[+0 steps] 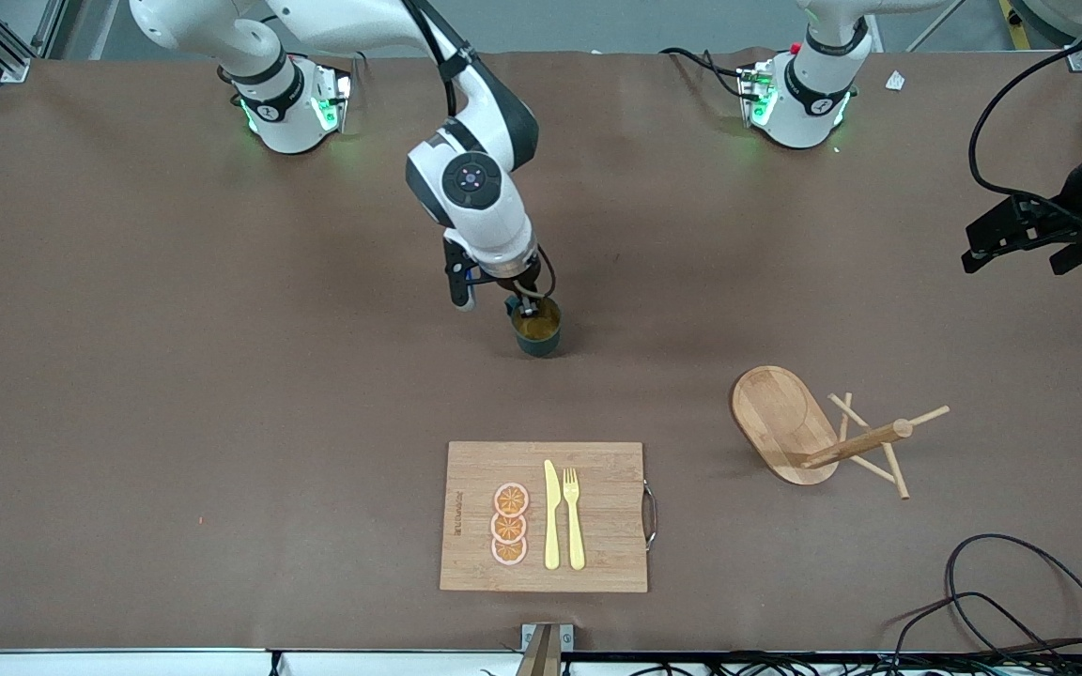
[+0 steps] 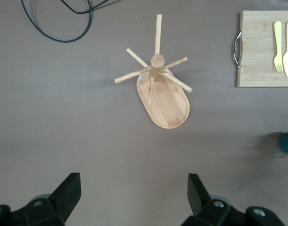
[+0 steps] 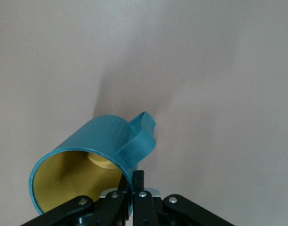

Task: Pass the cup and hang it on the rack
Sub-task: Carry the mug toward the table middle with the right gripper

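Front view shows the right gripper (image 1: pixel 525 302) clamped on the rim of the cup (image 1: pixel 537 330) over mid-table, at about 12 o'clock from the cutting board (image 1: pixel 544 516). No handover yet — the left gripper (image 1: pixel 1020 239) waits spread wide and empty above the rack (image 1: pixel 785 422), whose pegs are bare. Passing and hanging both remain.

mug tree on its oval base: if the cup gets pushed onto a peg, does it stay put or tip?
The light wooden mug tree looks light, likely to slide or tip. Its post stands at one end of the oval base, so a push toward that end probably tips it soonest. The thin dowel pegs look stiff but possibly snappable.
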